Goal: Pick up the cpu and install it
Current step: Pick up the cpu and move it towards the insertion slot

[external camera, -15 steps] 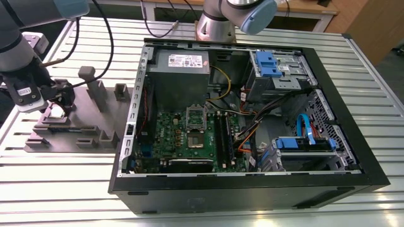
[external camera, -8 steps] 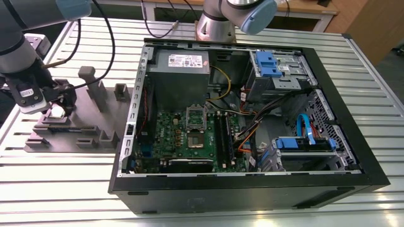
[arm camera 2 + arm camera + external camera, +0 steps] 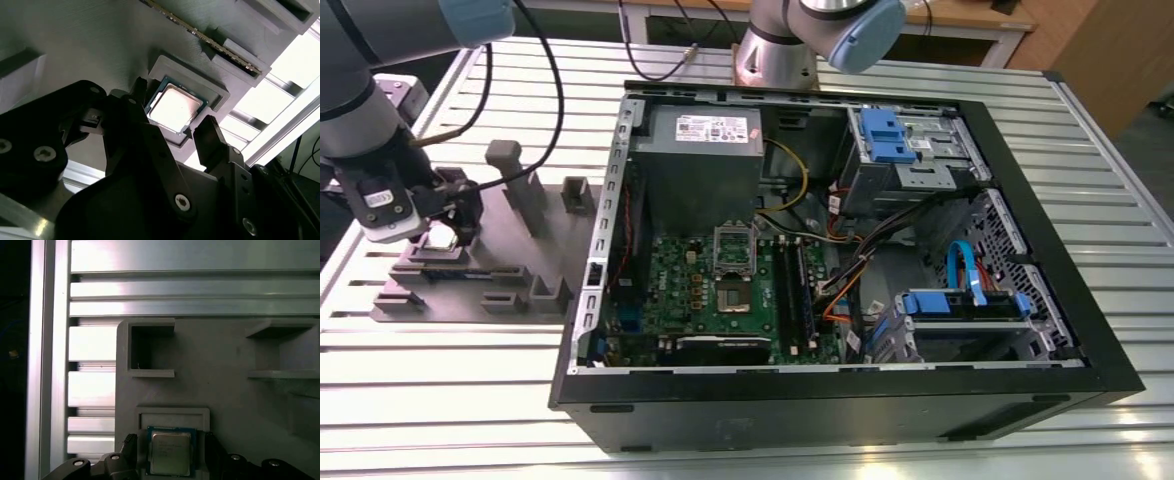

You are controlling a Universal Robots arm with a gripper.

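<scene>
The cpu (image 3: 175,107) is a small square chip with a silvery top and a thin green rim. It lies flat in a shallow recess of the grey holder block (image 3: 520,285), at the exterior view's left. My gripper (image 3: 172,114) hangs right over it, open, one black finger (image 3: 136,94) on each side of the chip and a narrow gap to its edges. In the first wrist view the cpu (image 3: 171,452) sits between the two fingertips of the gripper (image 3: 170,447). In the exterior view the gripper (image 3: 440,232) covers only the edges of the cpu (image 3: 438,240).
The open computer case (image 3: 854,390) lies beside the holder block on the slatted metal table (image 3: 454,350). Its green motherboard (image 3: 680,280) shows the socket (image 3: 734,298) with the silver frame (image 3: 734,243) swung up. A grey power supply (image 3: 700,135) and blue drive brackets (image 3: 887,135) sit inside.
</scene>
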